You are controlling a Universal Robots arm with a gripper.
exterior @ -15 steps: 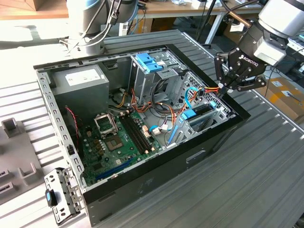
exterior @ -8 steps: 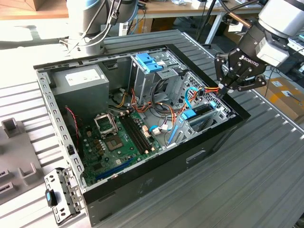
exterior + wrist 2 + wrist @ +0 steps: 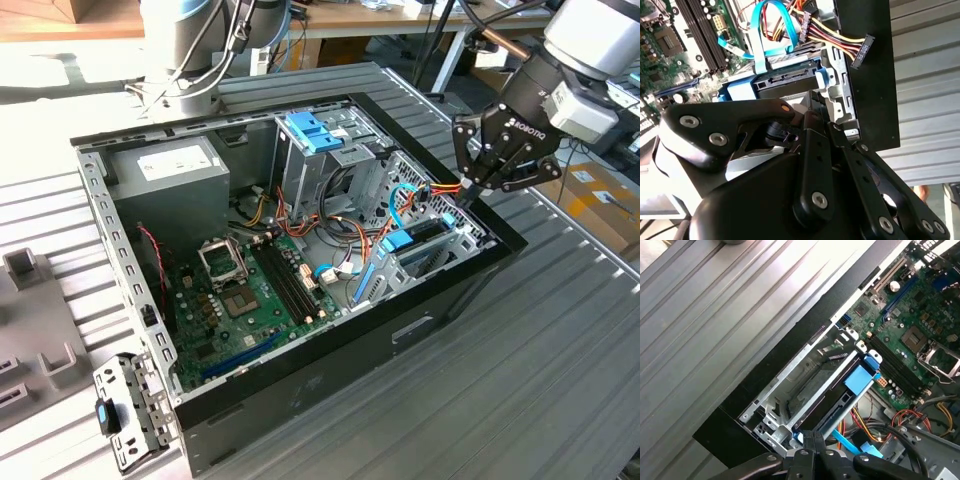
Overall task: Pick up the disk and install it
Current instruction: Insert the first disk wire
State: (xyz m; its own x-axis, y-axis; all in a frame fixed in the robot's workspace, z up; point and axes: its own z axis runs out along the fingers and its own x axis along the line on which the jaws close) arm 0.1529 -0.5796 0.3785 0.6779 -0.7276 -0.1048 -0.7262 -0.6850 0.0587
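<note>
So, exterior view: hand hovers over the case's corner bay nearest the bench's far edge | second wrist view: disk sits in that bay | first wrist view: fingers pinched together above it, I'd push straight along the rails.

Exterior view: high, off to one side, looking down across the whole open computer case on the bench. Both wrist views: close above the drive cage, sharing it and the green motherboard.
</note>
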